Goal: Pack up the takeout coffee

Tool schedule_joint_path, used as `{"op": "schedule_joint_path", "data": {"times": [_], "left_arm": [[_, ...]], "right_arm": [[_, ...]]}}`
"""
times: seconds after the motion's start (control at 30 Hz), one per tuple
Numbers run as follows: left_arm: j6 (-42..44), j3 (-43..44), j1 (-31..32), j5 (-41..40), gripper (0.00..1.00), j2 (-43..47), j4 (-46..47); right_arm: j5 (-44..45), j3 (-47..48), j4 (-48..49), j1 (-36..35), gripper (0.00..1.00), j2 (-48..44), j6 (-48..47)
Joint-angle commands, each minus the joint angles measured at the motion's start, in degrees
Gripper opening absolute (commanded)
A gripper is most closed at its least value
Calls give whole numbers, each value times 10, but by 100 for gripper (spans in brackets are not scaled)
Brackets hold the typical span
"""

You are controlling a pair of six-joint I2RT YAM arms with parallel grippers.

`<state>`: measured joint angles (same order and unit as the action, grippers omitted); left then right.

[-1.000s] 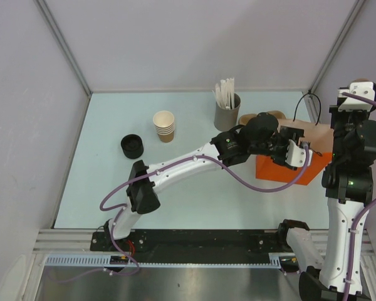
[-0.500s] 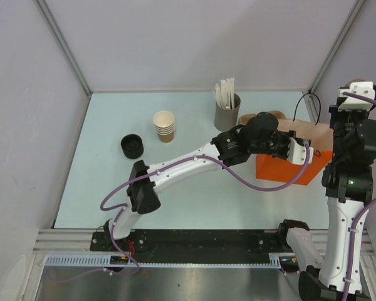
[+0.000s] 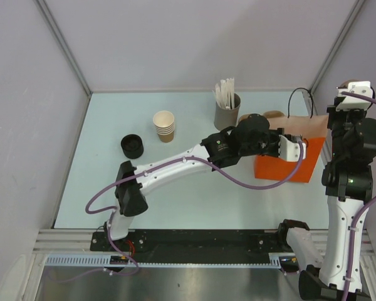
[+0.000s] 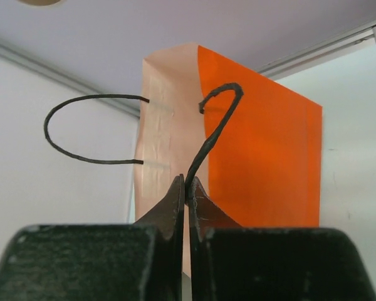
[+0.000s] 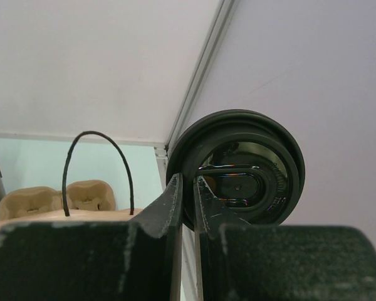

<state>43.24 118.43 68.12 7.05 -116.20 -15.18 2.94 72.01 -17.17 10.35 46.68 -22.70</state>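
My overhead camera sits above and behind the arm bases and looks down from a distance on the whole worktop (image 3: 100, 182), with the near edge at the bottom. My left wrist camera looks along the left gripper (image 4: 187, 188), close up on the orange bag (image 4: 263, 157) by the right edge. My right wrist camera, raised near the far right corner, looks past the right gripper (image 5: 188, 188) at the coffee cup (image 5: 250, 175), almost against the lens. All three views share the bag and a black handle (image 4: 213, 138) loop.

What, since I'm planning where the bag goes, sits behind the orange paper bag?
Beyond the orange paper bag, a tan moulded tray shows its two rounded tops. The bag's upper edge hides the rest of it.
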Motion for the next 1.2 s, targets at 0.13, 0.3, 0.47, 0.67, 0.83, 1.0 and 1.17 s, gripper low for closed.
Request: {"op": "schedule_joint_path", "data": {"times": [0.13, 0.3, 0.47, 0.67, 0.83, 1.0, 1.17], "left_arm": [[-29, -49, -2, -103, 0, 98, 17], [-37, -82, -10, -143, 0, 132, 30], [-45, -137, -18, -183, 0, 179, 30], [-65, -207, -47, -226, 0, 243, 29], [-75, -240, -86, -238, 0, 291, 32], [-69, -244, -104, -242, 0, 317, 28], [-61, -260, -113, -249, 0, 339, 30]], "right_arm": [[-15, 6, 5, 3, 0, -4, 12], [-23, 7, -5, 3, 0, -8, 15], [-43, 7, -10, 3, 0, -10, 20], [-58, 7, -14, 3, 0, -8, 27], [-74, 7, -16, 2, 0, -4, 32], [-81, 8, -22, -2, 0, -3, 33], [-90, 7, -31, -10, 0, -2, 35]]}}
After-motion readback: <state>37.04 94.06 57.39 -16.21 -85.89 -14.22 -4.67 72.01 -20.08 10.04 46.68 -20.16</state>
